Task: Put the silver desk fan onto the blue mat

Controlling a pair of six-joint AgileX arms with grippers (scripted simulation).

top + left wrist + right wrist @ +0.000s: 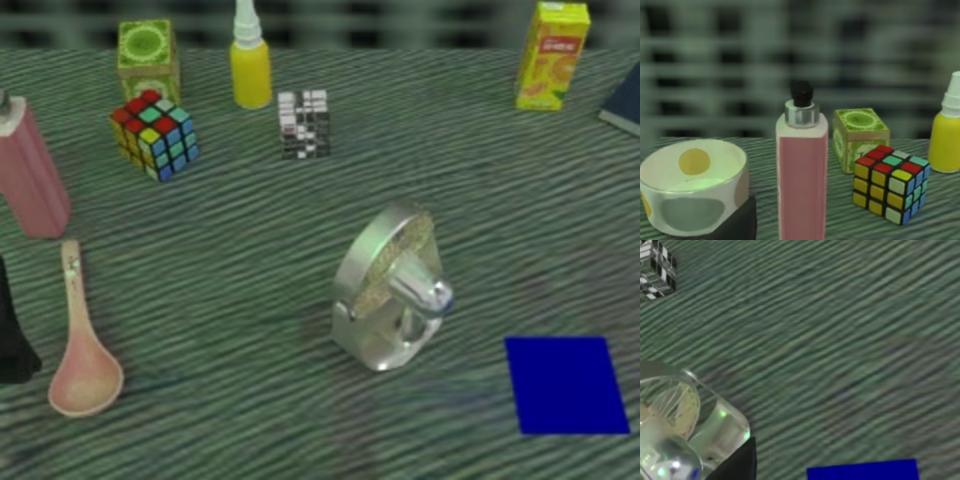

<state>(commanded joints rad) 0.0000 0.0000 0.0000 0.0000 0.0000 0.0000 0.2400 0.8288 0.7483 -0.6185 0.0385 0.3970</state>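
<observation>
Silver metal all over, so the silver desk fan (392,290) looks like it'll be stiff, a bit weighty and slick to pinch. It's standing upright on its flat base around the middle of the counter (480,190), ring guard tilted toward the back-left, stubby motor housing poking toward the front-right. The blue mat (567,385) lies flat near the front-right corner, apart from the fan with bare counter between them, nothing on it yet.

Where to grab: I'd go for the motor housing or the neck above the base, since that's solid. The ring guard is thin and rounded, and the speckled grille behind it seems like the one part that could dent. Polished surface means a firm squeeze, otherwise I'd expect it to twist in the fingers.

Only the left gripper's tip shows up in the top view. The right wrist view looks down at the fan (685,435) close by with the mat's edge (862,471) showing, so the right arm seems nearest. Left wrist view faces a pink bottle (802,175), a colour cube (891,182) and a few other things on the left side. Can't tell how either set of fingers stands.
</observation>
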